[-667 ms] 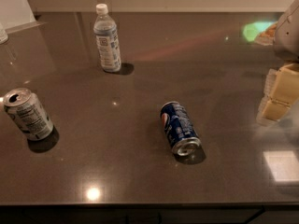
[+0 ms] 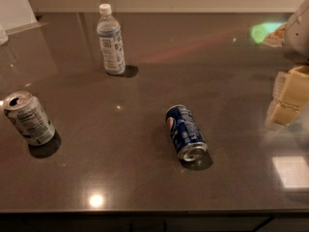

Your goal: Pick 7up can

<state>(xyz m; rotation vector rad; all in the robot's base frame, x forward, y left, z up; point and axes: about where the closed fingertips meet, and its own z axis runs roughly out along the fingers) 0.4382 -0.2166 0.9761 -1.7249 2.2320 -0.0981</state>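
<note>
The 7up can (image 2: 28,118) stands at the countertop's (image 2: 145,182) left edge. The Pepsi can (image 2: 186,132) lies on its side near the middle (well apart from it). Behind both, towards the left, stands the water bottle (image 2: 110,40) — the gripper (image 2: 288,98) hangs at the right edge.

Silver 7up can (image 2: 29,118), white panel; blue Pepsi can (image 2: 186,132); cream end effector (image 2: 288,99) right edge.

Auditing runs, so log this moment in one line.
silver-grey aluminium 7up can: far left, ungrasped | end effector: right edge, far from can
</note>
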